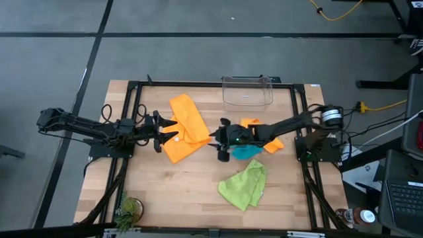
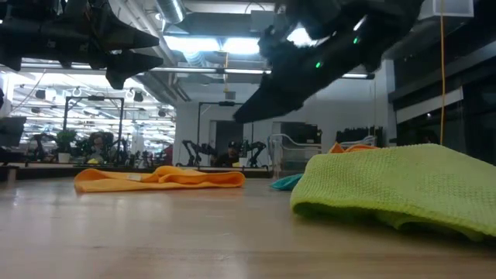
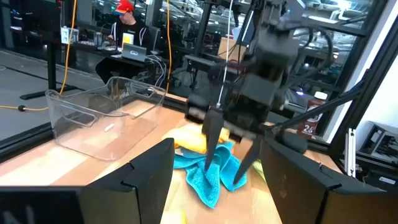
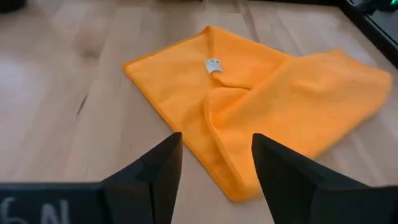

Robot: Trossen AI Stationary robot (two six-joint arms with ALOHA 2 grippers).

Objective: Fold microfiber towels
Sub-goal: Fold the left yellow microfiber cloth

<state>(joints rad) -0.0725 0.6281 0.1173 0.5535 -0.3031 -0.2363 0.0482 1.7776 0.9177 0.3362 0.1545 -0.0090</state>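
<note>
Near the middle of the pale wooden table (image 1: pixel 165 192) lies the large orange microfiber towel (image 1: pixel 187 129), spread but rumpled, with one flap doubled back over itself and a raised crease running through its centre; a small white care tag (image 4: pixel 213 65) sits on its upper face. To the right of it, a teal-blue microfiber towel (image 1: pixel 246 153) is bunched in a soft heap, its folds hanging loosely in the left wrist view. Touching that heap, a second orange microfiber towel (image 1: pixel 272 142) shows only as a corner and an edge from under the right arm. Toward the front edge, the lime green microfiber towel (image 1: pixel 244 185) lies crumpled in a rough triangle, apart from the others.

The right gripper (image 1: pixel 222 141) hangs over the gap between the big orange towel and the teal one, fingers parted and holding nothing; the left wrist view shows its two fingertips in front of the teal cloth. The left gripper (image 1: pixel 165 132) hovers at the left edge of the large orange towel, its jaws spread wide and empty.

At the far edge stands a clear plastic bin (image 1: pixel 247 92), and a small green potted plant (image 1: pixel 127 210) sits at the front left corner
</note>
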